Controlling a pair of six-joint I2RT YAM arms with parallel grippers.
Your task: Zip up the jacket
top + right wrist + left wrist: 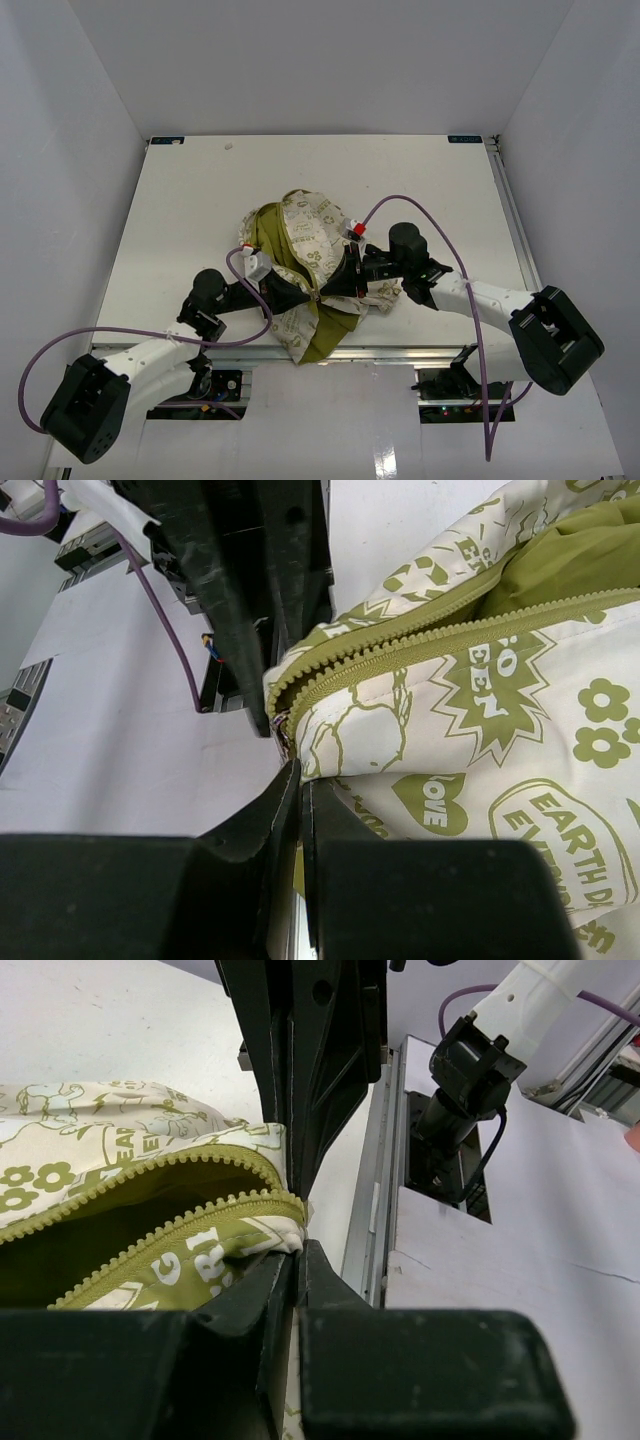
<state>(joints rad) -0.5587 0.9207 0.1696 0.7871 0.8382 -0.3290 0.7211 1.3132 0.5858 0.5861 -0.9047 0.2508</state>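
Note:
The jacket (305, 250), cream with olive-green prints and lining, lies bunched near the table's front edge. Its zipper (170, 1225) is open, and the two rows of teeth meet at the end by the grippers. My left gripper (303, 293) is shut on the fabric at that zipper end in the left wrist view (298, 1248). My right gripper (337, 283) faces it tip to tip and is shut on the jacket's edge just below the zipper teeth (420, 645) in the right wrist view (298, 770). The slider is not clearly visible.
The white table (200, 200) has walls on three sides. Its front edge with a metal rail (375, 1200) lies just below the jacket. Purple cables (440, 215) loop from both arms. The right arm's base mount (455, 1110) stands beyond the edge.

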